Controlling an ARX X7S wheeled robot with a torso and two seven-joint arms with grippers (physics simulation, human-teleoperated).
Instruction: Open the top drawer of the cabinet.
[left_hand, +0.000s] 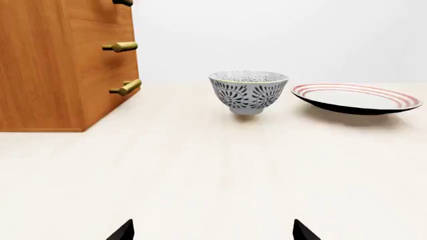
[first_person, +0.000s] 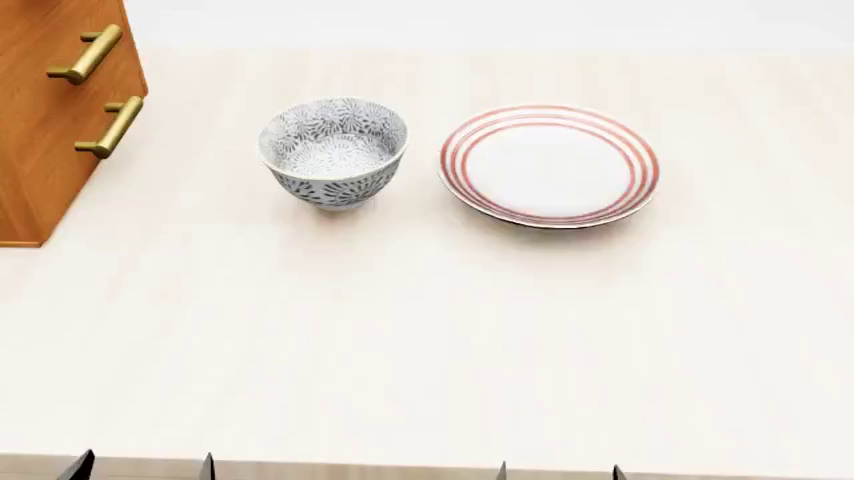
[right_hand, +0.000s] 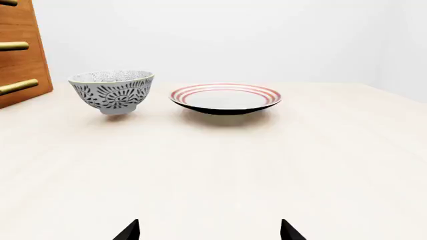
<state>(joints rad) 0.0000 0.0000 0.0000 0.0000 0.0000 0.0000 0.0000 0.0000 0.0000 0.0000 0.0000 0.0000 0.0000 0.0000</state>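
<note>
No text, label, brand, number or sign can be read anywhere in these views.

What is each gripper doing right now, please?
Left gripper: open, holding nothing.
Right gripper: open, holding nothing.

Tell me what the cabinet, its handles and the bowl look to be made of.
The cabinet looks like orange-brown wood with a smooth finish: grain lines run along its side. Its bar handles look like brass, dull gold and cylindrical. The bowl seems glazed ceramic, white with a dark leaf pattern and a soft sheen. These are renders, so material is only a guess.
</note>
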